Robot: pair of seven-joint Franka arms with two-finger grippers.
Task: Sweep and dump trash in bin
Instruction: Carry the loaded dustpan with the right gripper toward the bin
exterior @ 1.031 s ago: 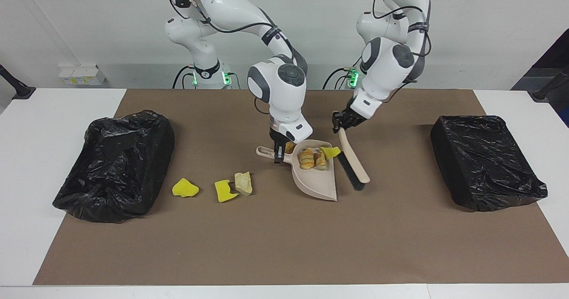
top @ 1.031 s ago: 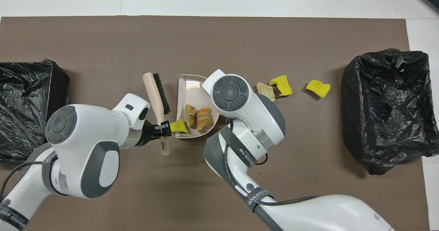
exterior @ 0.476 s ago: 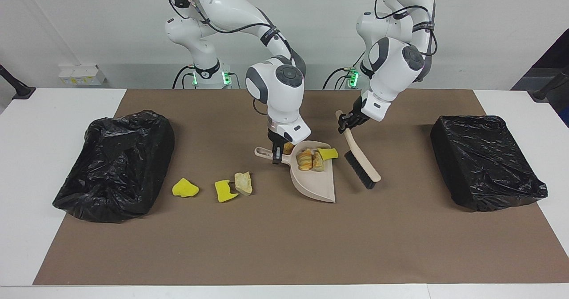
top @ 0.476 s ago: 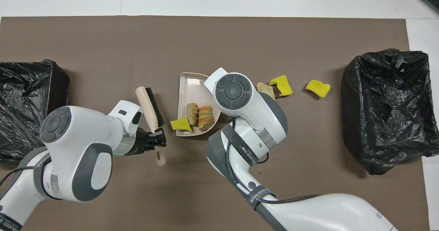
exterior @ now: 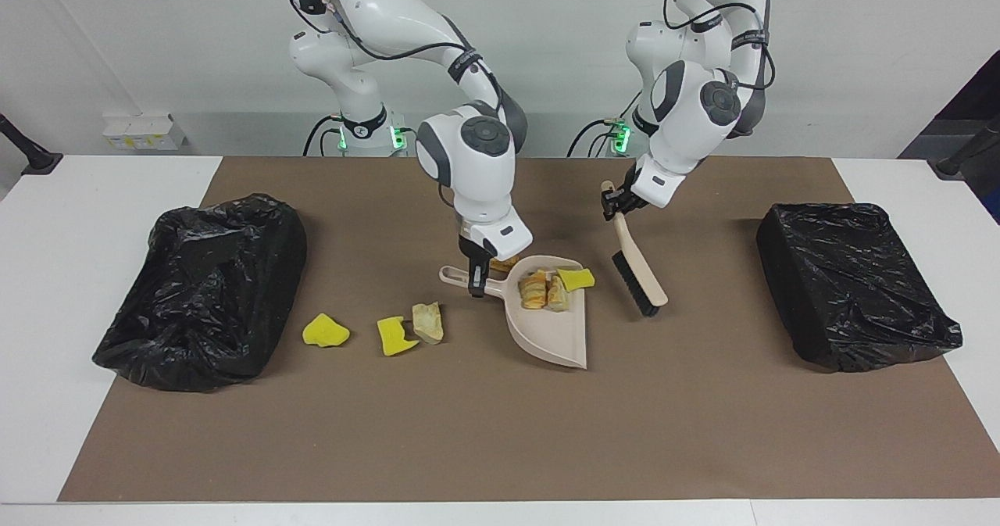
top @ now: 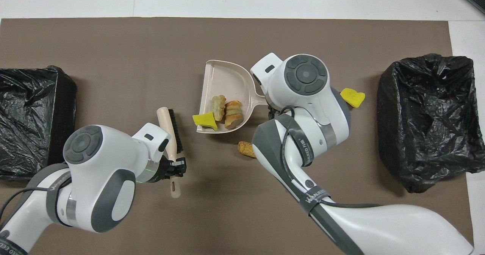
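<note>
My right gripper (exterior: 474, 280) is shut on the handle of the beige dustpan (exterior: 551, 334). In the pan lie two bread-like trash chunks (exterior: 535, 289) and a yellow sponge scrap (exterior: 576, 278). Another orange-brown chunk (top: 246, 149) lies on the mat beside the pan, nearer to the robots. My left gripper (exterior: 612, 204) is shut on the brush (exterior: 637, 272) handle, and the brush hangs tilted with its bristles low beside the pan. Two yellow scraps (exterior: 325, 330) (exterior: 395, 336) and a tan chunk (exterior: 428, 322) lie loose toward the right arm's end.
A bin lined with a black bag (exterior: 207, 288) stands at the right arm's end of the brown mat (exterior: 500, 432). A second black-bagged bin (exterior: 851, 284) stands at the left arm's end.
The right gripper has shifted the dustpan and its trash away from the robots, uncovering the orange-brown chunk. The left gripper has pulled the brush toward the robots.
</note>
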